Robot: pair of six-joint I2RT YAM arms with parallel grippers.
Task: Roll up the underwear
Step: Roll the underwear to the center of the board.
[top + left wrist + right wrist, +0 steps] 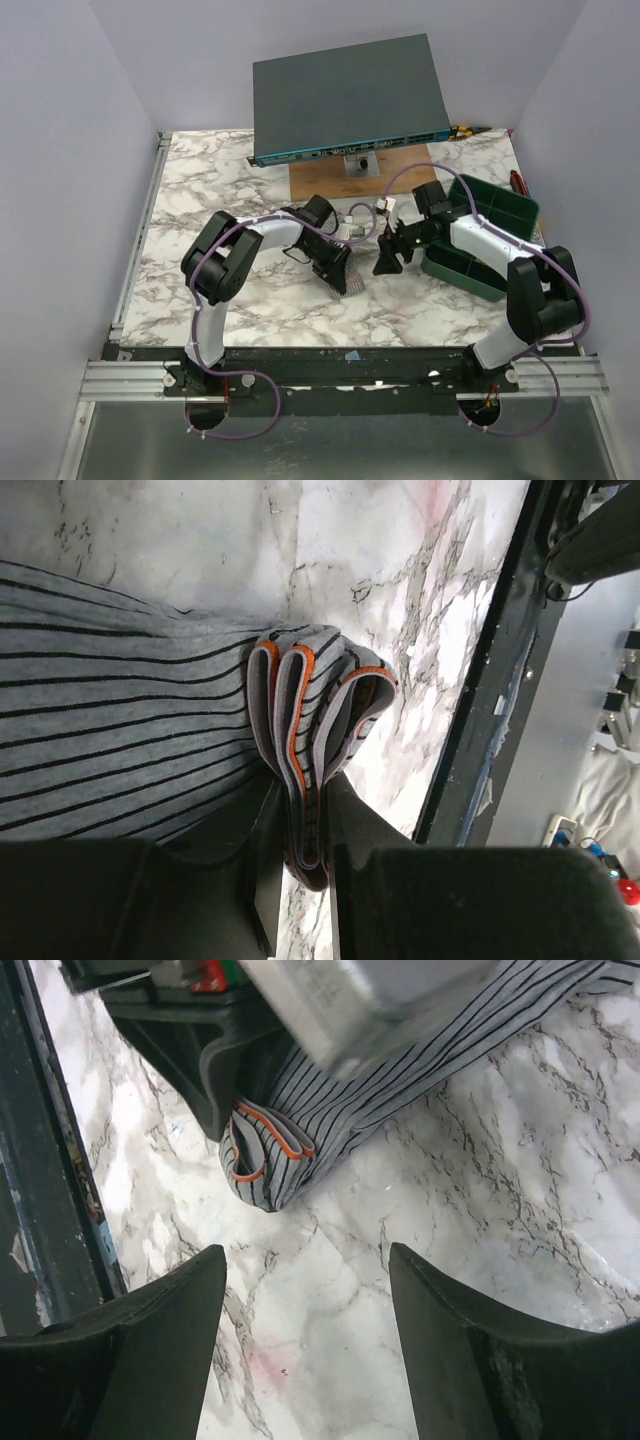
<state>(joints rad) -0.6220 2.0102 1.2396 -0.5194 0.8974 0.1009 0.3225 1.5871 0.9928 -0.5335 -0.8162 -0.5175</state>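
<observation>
Left gripper (338, 268) is clamped on the underwear (120, 730), which is grey with thin black stripes. On the left wrist cam I see the orange-edged waistband (295, 710) bunched into a few folds. The two left fingers (235, 835) pinch that bunch, with a narrow gap and fabric filling it. The rest of the cloth lies flat on the marble table (380, 570), spreading away from the pinch.

Right gripper (307, 1260) is spread wide with nothing between its fingers (140, 1330). It hovers over bare marble just beside the bunched end. On its cam the folded end sits close ahead, with the left gripper's black body right behind it. Not touching the cloth as far as I can tell.

In the top view both grippers meet mid-table, the left arm reaching in from the left and the right arm from the right, tips near each other. The underwear sits between them, mostly hidden under the left wrist. Green bin (490, 215) is on the right, just beside the right forearm. Dark flat box (350, 95) sits on a wooden board (330, 180) at the far edge, well apart from the cloth.
</observation>
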